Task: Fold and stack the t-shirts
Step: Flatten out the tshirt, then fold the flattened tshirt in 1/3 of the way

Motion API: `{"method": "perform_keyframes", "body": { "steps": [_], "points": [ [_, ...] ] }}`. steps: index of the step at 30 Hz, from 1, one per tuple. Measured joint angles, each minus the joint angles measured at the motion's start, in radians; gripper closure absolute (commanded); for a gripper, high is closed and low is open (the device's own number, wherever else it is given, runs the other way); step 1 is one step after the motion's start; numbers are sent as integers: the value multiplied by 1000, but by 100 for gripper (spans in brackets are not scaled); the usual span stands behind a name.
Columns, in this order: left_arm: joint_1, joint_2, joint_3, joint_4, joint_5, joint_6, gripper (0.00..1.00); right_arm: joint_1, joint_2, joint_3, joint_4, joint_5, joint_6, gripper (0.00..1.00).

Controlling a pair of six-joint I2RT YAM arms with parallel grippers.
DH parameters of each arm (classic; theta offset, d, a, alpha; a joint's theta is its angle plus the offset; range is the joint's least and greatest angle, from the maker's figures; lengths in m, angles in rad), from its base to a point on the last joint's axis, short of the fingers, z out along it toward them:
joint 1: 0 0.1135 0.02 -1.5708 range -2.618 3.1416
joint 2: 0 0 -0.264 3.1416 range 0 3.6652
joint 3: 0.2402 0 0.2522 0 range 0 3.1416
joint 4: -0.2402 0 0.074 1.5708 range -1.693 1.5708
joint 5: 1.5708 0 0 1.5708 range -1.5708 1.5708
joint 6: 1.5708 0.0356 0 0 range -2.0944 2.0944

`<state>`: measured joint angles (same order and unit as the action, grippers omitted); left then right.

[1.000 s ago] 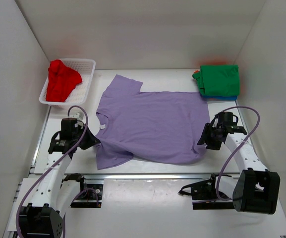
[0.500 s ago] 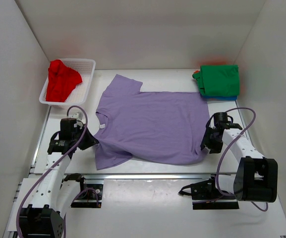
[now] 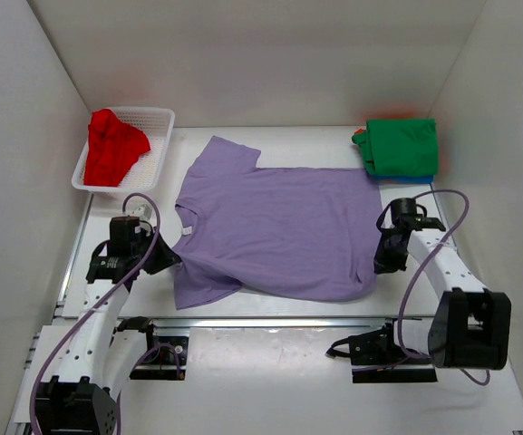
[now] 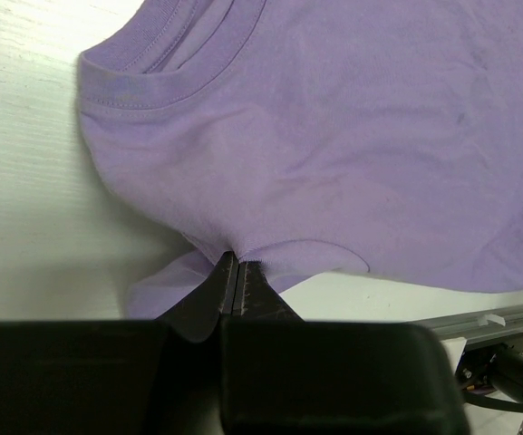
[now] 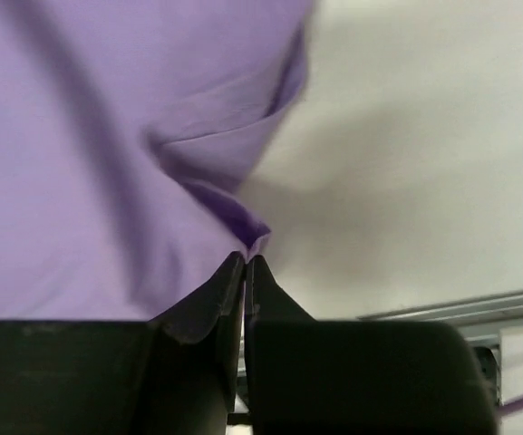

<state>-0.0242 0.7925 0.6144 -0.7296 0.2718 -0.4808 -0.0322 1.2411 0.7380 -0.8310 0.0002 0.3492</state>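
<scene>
You're working with both arms low at the near edge right now; your left gripper [image 4: 240,267] is clamping its fingers together on a small pucker of the lavender t-shirt [image 3: 279,227] at the near shoulder, just below the collar, and your right gripper [image 5: 246,260] is pinching the near hem corner with its tips closed on only a sliver of cloth; that thin bite is looking like the weak point, so a quick lift is risking the corner slipping free and the fold collapsing on one side; the near sleeve is lying crumpled under the left fingers, so it may be bunching into the fold if you're carrying it over as it is; the shirt itself is lying spread flat across the middle of the table [image 3: 315,145], collar toward the left, so uneven lifting is likely skewing the crease; further back, its far right corner is sitting just beside the green t-shirt [image 3: 401,145] stack, and dragging may be nudging that pile; the red t-shirt [image 3: 111,145] is waiting in the basket [image 3: 166,113].
</scene>
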Motion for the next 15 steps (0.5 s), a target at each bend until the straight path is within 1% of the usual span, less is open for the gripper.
{"method": "perform_keyframes", "body": {
  "steps": [5, 11, 15],
  "points": [
    [0, -15, 2, -12, 0, 4, 100, -2, -140, 144, -116, -18, 18, 99],
    [-6, -36, 2, -28, 0, 7, 100, -7, -222, 153, -233, -25, 21, 100],
    [-6, -48, 2, -45, -3, 14, 100, -60, -259, 121, -278, -45, 14, 100]
  ]
}}
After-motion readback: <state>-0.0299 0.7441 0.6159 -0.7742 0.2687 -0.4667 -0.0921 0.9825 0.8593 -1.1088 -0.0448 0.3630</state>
